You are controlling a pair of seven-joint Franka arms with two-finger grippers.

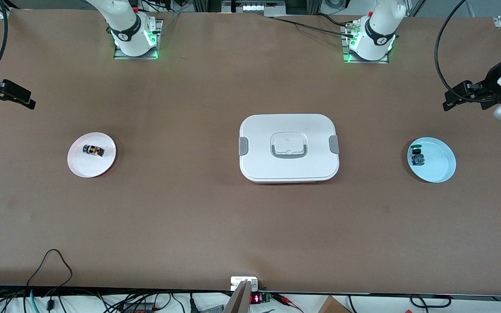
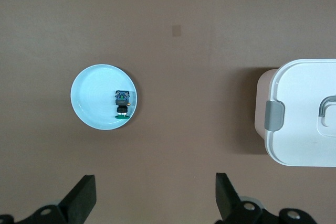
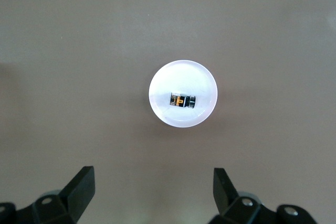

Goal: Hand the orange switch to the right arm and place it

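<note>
On the brown table [image 1: 189, 208], both pincers [image 2: 152, 203] [image 3: 152, 198] hang wide; orange switch [image 1: 92, 150] lies on a pink plate [image 1: 102, 167].

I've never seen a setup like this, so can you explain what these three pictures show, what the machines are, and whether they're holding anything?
These are two robot arms bolted along one edge of a brown table. The wide picture comes from a high camera facing them; the other two come from cameras on each arm's wrist, looking down past the gripper.

The right gripper hangs over its end of the table, open and empty. Its wrist view shows the pale pink plate carrying the orange switch, a tiny button part lying on its side.

The left gripper hangs over the other end, also open and empty. Its wrist view shows the light blue plate with the blue-bodied switch near its rim.

Between the plates sits a closed white lidded box with grey clips. Nothing is held.
</note>
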